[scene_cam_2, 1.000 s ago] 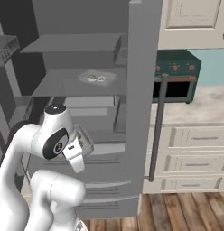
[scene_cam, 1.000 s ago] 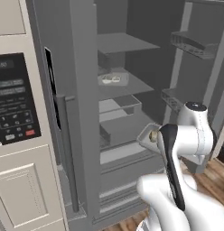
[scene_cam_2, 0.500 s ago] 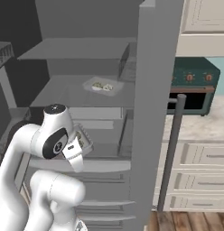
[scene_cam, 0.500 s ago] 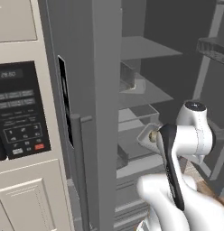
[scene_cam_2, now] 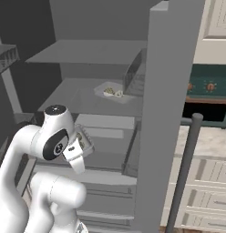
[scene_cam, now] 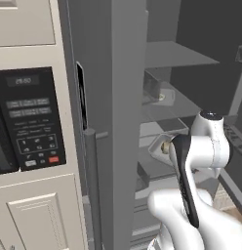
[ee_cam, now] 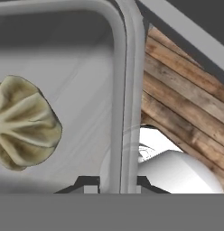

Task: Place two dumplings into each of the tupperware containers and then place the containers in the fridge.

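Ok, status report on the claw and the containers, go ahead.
Claw clamped on second container's rim, dumpling inside. First container on fridge shelf. Fridge door close by.

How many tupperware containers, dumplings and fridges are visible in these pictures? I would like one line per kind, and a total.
Tupperware containers: 2, one on the fridge shelf, one held at the gripper.
Dumplings: at least 3 distinguishable; shelf container, held container.
Fridge: 1.
Total: 6.

The microwave panel [scene_cam: 32, 119] carries a small display and rows of buttons, but their marks are too blurred to read.
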Robot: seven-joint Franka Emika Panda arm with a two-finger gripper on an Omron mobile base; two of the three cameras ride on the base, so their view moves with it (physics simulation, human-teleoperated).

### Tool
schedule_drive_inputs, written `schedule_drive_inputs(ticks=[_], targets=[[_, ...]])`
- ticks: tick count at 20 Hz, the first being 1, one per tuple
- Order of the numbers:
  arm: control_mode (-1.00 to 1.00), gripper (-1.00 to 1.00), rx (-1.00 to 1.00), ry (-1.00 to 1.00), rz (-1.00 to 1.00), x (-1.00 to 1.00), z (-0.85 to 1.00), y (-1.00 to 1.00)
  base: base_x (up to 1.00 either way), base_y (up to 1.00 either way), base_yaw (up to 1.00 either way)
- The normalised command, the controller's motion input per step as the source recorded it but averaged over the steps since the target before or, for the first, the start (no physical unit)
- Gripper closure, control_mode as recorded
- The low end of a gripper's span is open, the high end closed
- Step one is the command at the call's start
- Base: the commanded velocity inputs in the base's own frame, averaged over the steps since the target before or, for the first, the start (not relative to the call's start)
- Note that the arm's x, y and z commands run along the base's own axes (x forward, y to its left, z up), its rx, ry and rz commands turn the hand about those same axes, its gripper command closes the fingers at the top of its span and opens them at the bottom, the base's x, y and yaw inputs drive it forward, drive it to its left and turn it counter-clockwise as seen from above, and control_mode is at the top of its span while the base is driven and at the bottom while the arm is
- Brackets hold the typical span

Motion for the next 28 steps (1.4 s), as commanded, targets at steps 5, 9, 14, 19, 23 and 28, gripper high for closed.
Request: schedule_drive_inputs(ticks=[5, 9, 14, 19, 23, 28], targets=[[-1.00, 1.00, 0.03, 0.02, 0.07, 0.00, 0.00, -0.15, 0.00, -0.21, 0.12], [-1.00, 1.00, 0.07, 0.00, 0.08, 0.18, 0.00, -0.13, 0.00, 0.00, 0.00], [-1.00, 1.00, 0.03, -0.12, -0.01, 0.04, 0.05, 0.12, 0.00, 0.00, 0.00], [-1.00, 1.00, 0.01, -0.08, -0.01, 0.22, 0.23, 0.24, 0.00, 0.00, 0.00], [-1.00, 1.00, 0.04, -0.04, 0.01, 0.38, 0.42, 0.15, 0.00, 0.00, 0.00], [-1.00, 1.00, 0.15, 0.00, 0.15, 0.57, 0.30, -0.13, 0.00, 0.00, 0.00]])
